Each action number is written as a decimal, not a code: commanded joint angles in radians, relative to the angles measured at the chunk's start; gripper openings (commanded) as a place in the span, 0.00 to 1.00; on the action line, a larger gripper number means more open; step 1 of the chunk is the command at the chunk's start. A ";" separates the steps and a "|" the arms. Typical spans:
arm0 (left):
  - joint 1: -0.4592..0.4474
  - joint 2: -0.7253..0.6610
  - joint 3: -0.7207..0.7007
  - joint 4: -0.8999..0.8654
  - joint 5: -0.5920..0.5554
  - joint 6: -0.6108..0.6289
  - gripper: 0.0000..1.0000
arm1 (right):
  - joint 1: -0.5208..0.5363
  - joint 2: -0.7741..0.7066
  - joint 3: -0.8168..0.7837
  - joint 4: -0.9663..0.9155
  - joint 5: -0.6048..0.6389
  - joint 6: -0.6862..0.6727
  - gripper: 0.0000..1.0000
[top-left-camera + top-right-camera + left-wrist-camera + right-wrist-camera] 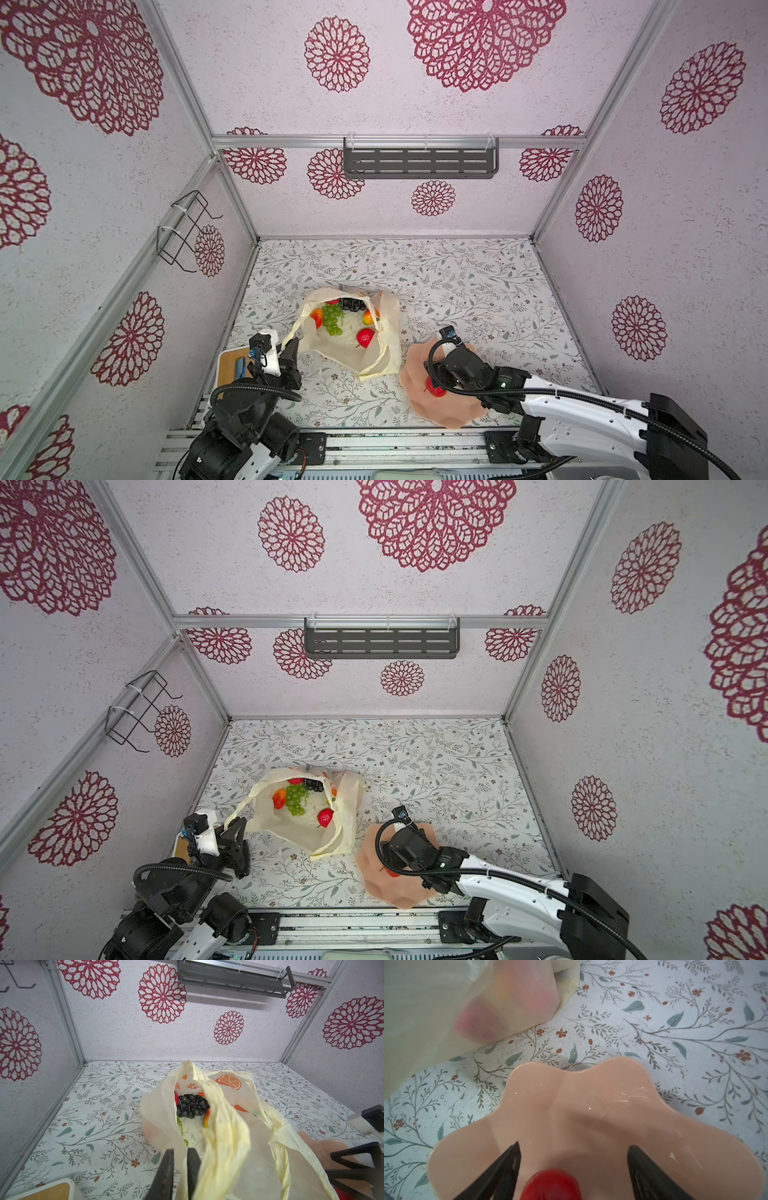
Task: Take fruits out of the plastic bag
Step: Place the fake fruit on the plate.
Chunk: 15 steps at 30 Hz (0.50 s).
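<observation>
White walls printed with red rosettes enclose a table covered in a leafy floral pattern. The plastic bag lies left of centre on the table, its mouth gaping upward. Inside it are a green grape bunch, a dark grape bunch at the far side and a red apple toward the bag's right wall. Beside the green grapes is what looks like a red-yellow mango, partly hidden. The left tool is beside one loop handle of the bag, its jaws slightly open and not yet closed on it. Just beside the bag, on its right, sits a wavy-edged pink bowl. The right tool hangs over the bowl with its jaws spread wide, gripping nothing. A second red apple lies in the bowl below, between them.
</observation>
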 commanded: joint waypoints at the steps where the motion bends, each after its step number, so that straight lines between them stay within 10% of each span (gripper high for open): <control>1: -0.005 -0.005 -0.009 0.014 -0.001 0.009 0.17 | -0.005 -0.056 0.046 0.000 0.020 -0.090 0.84; 15: -0.004 0.017 -0.010 0.020 0.013 0.013 0.17 | -0.005 -0.211 0.023 0.176 -0.070 -0.342 0.85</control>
